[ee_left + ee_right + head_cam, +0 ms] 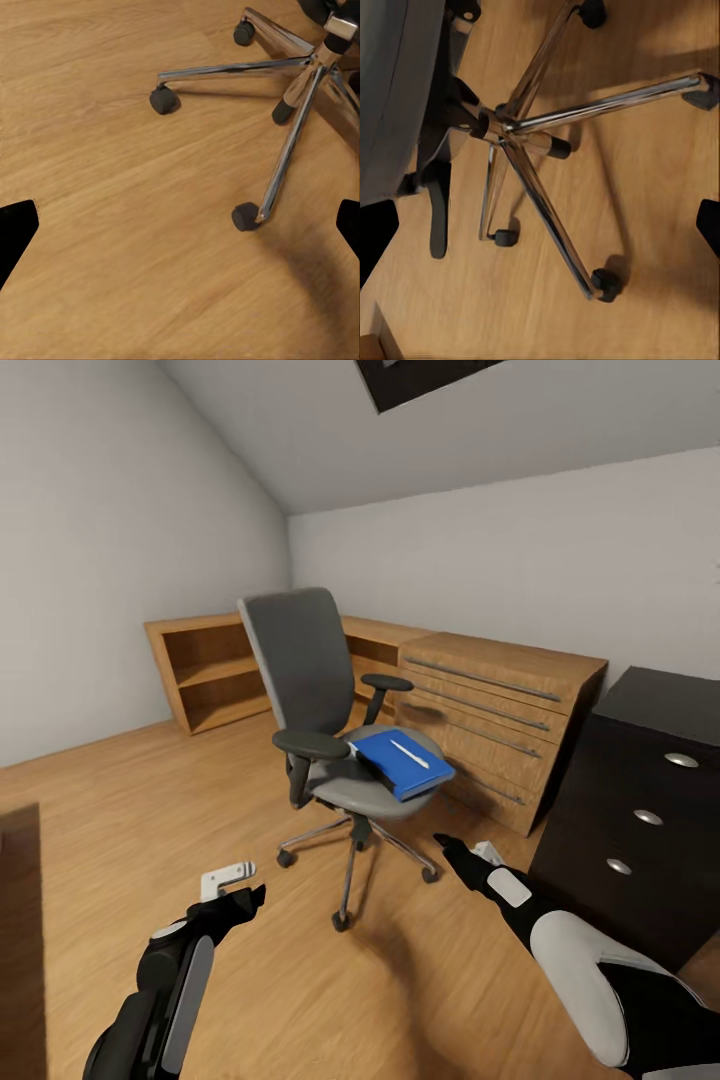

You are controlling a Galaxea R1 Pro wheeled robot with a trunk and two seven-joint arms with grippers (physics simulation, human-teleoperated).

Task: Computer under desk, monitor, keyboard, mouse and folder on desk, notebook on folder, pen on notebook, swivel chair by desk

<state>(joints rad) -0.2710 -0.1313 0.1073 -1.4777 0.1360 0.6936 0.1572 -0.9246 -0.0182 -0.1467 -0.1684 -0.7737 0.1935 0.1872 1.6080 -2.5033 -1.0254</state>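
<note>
You're facing the swivel chair (330,730); the folder (402,762) lies on its seat with the pen (409,753) on top. Both your left end effector (235,890) and right end effector (462,857) hover spread, empty, above the floor (120,830).

A grey swivel chair (330,710) with black armrests and a chrome base is seen. On its seat, a bright blue folder (402,762) is topped by a pale pen (409,753). The floor (120,830) is warm wood-grained.
</note>
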